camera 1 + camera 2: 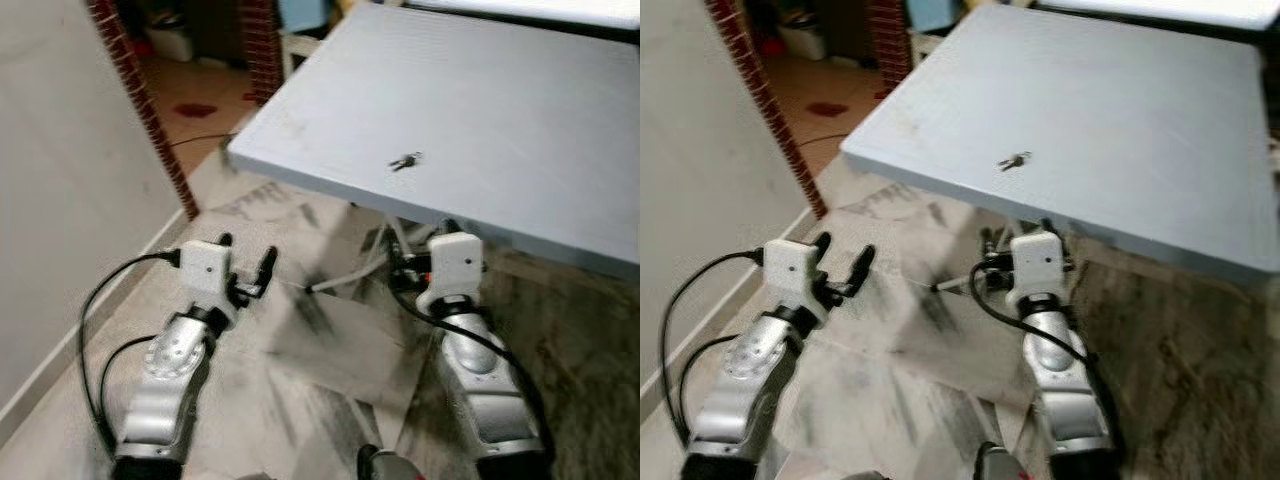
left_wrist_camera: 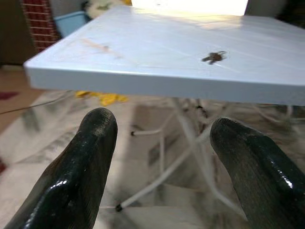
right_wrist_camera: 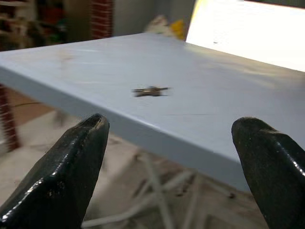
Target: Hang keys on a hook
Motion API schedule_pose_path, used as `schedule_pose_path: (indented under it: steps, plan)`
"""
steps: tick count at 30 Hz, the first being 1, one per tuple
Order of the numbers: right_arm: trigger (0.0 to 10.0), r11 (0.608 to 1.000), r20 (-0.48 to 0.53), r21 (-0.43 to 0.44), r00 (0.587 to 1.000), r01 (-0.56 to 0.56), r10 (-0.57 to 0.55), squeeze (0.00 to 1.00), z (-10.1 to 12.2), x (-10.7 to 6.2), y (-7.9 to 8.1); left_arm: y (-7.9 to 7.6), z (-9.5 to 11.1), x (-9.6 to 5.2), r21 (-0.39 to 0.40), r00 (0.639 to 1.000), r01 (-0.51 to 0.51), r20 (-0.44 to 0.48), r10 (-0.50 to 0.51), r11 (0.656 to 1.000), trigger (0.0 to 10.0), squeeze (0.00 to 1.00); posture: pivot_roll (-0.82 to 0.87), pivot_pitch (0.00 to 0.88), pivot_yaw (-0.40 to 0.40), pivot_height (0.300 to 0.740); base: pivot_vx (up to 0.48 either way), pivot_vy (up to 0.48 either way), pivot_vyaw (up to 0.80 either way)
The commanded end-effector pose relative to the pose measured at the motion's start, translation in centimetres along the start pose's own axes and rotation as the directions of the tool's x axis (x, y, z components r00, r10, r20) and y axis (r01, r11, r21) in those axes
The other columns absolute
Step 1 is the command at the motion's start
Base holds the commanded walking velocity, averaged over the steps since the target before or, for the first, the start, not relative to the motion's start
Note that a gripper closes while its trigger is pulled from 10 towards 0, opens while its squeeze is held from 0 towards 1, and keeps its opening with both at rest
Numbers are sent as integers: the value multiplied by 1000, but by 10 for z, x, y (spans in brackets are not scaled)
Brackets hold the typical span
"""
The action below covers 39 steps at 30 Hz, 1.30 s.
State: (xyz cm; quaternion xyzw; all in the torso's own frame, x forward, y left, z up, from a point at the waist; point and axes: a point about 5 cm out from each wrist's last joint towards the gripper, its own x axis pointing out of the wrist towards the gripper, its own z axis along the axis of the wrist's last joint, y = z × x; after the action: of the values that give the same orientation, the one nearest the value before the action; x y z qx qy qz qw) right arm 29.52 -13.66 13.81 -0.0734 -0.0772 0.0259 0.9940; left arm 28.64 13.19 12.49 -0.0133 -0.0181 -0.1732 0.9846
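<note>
Two grippers sit just above tabletop height, short of the table's near edge. The left gripper (image 1: 247,262) is spread, empty, in front of the table's near-left corner. The right gripper (image 3: 176,162), fingers parted and grasping nothing, sits right at the edge, just above its level. On the pale blue table (image 1: 520,90), a small bunch of keys (image 1: 405,161) lies flat near the near edge, long axis running roughly left-right; no legible writing. Beyond, a brick pillar (image 1: 140,100) stands far left.
</note>
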Motion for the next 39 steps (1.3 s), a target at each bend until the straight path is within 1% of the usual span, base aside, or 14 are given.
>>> schedule_pose_path:
  steps: [1,13,27,31,33,39]
  plan:
    - [10000,1000,10,14,1000,-14,14,0,4,0,6,8,-2,-3,3,1000,-19,-17,19,1000,10000,0,-19,175,60,740,0,0,-775]
    - [10000,1000,20,16,1000,-6,6,0,7,0,4,6,-2,-1,-10,1000,-18,-18,18,1000,10000,0,-26,175,63,740,0,0,-729]
    - [10000,1000,40,16,999,-5,5,0,11,4,2,5,1,1,-20,1000,-2,-14,2,1000,10000,0,-19,172,70,740,0,0,0]
    - [10000,999,61,34,998,-19,17,0,16,8,1,4,2,2,-19,1000,-1,-13,1,1000,10000,0,-20,169,71,740,253,0,0]
    - [10000,997,81,54,996,-49,45,0,22,11,2,5,2,3,-17,1000,0,-13,0,1000,10000,0,-22,168,71,740,281,0,0]
    - [10000,991,105,81,989,-108,99,0,27,15,8,6,4,3,-9,1000,-10,2,10,1000,10000,0,-17,159,65,740,317,0,0]
